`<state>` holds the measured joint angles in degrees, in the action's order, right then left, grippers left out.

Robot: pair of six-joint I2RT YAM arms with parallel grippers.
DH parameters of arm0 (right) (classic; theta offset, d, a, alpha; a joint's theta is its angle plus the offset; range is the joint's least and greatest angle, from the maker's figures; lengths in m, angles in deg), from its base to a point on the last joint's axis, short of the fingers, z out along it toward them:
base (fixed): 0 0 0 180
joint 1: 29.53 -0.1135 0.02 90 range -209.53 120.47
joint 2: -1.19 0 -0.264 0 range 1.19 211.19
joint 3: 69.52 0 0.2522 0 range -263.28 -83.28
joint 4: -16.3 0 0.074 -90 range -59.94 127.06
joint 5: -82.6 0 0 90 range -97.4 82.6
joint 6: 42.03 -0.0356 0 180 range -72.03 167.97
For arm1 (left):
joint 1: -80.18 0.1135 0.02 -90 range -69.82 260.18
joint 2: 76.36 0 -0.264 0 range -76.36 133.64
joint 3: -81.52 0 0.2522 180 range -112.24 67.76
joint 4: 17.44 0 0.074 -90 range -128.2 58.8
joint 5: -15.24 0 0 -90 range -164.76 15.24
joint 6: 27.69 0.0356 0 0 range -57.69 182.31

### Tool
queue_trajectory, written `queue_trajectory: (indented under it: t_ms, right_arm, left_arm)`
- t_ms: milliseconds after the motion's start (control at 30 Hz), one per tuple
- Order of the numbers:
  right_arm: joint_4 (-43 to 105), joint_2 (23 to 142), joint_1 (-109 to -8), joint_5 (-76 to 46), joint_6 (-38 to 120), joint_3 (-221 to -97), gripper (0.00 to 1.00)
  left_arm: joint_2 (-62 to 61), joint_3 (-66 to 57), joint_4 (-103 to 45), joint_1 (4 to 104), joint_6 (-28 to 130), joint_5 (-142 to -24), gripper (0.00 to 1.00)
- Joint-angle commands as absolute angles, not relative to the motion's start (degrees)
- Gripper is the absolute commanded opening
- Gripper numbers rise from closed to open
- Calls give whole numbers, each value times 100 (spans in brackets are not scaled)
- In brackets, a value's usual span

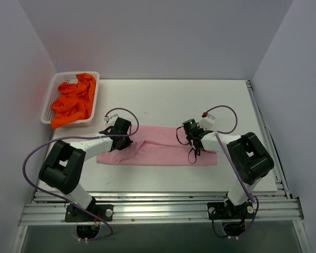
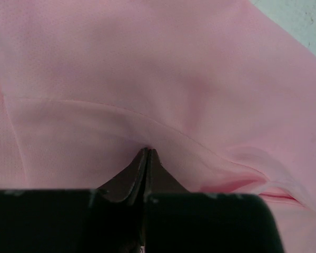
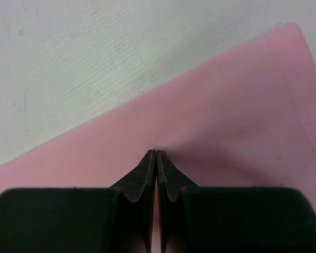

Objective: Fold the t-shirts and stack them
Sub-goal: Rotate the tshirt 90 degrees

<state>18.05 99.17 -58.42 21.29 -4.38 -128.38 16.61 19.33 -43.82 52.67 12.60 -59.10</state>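
- Pink t-shirt [image 1: 163,153] lies as a long flat band across the near middle of our table [image 1: 168,100].
- Our left gripper [image 2: 147,154] is pinched tight on its cloth near the left end.
- Our right gripper [image 3: 156,154] clamps its far edge, rightward.
- Orange t-shirts [image 1: 73,103] sit heaped in the white basket [image 1: 48,100], far left.
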Motion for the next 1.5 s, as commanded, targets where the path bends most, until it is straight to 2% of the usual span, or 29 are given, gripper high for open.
queue_trajectory:
  t_ms: [0, 433, 567, 900, 1100, 1200, 1333, 1467]
  right_arm:
    - [2584, 9770, -5836, 2143, -379, -12608, 0]
    - [2189, 9374, -6161, 1493, -537, -11897, 0]
    - [2057, 9602, -6538, 1378, -713, -11905, 0]
    - [1670, 10832, -7742, 1202, -1231, -12545, 0]
    - [1670, 11536, -8297, 1150, -1460, -13029, 0]
    - [1758, 11624, -8367, 1202, -1556, -13109, 0]
    - [2170, 11283, -8534, 1561, -1732, -13144, 0]
    - [3075, 10746, -9244, 2159, -2031, -13398, 0]
  left_arm:
    - [1812, 1696, -4043, 5276, 1098, -5824, 2]
    - [3622, -87, -4305, 5724, 1485, -6342, 2]
    - [4035, -1097, -4622, 5750, 1643, -6447, 2]
    - [5879, -4593, -5966, 5856, 1995, -6957, 2]
    - [6715, -6020, -6573, 5873, 2197, -7132, 2]
    - [6779, -6451, -6478, 5882, 2399, -7475, 2]
    - [6314, -6250, -5907, 5865, 2662, -7730, 2]
    - [5839, -6198, -5669, 5873, 3005, -7950, 2]
